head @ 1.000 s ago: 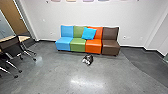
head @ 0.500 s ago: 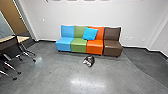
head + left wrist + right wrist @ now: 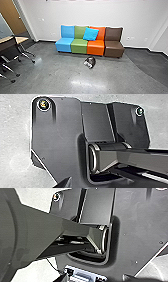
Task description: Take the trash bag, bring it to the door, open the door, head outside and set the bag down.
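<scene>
- Trash bag (image 3: 89, 62) is sitting on floor (image 3: 50, 72) before orange seat (image 3: 95, 47), likely awaiting pickup.
- My left gripper (image 3: 96, 182) and right gripper (image 3: 95, 276) are hanging spread, pinching nothing.
- I'm holding them near my base (image 3: 57, 126), probably for clearance.

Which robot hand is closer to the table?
Left, most likely. The table is on the robot's left; the left hand hangs by that side of the dark plate, the right hand by the other.

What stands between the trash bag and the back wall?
In the head view, a row of coloured seats stands between the trash bag and the back wall, with a blue cushion on it.
</scene>
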### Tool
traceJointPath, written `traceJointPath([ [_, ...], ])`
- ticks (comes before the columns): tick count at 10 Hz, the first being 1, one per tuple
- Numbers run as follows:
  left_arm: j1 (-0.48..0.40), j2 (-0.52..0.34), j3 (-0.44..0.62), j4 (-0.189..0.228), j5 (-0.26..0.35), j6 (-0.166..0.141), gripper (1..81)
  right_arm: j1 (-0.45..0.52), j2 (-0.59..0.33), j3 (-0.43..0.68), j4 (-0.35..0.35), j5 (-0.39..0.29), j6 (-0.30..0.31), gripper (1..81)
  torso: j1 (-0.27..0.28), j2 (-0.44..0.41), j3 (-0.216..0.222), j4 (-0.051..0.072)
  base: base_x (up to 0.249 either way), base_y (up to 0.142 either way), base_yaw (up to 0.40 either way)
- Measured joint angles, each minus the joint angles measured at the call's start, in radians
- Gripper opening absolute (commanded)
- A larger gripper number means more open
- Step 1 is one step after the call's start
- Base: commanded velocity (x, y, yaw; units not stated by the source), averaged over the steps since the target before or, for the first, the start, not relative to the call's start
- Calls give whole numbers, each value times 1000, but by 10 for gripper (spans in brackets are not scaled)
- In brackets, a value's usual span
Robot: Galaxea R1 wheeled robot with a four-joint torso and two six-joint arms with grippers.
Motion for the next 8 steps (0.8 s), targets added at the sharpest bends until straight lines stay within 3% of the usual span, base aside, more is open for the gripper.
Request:
traceJointPath([
  [5,-6,1,0,0,-1,0,811,5,-3,0,0,0,0,811,0,0,0,0,135,0,0],
  [8,4,5,0,0,0,0,811,-4,-5,0,1,-4,0,811,-2,-1,0,0,135,70,0],
])
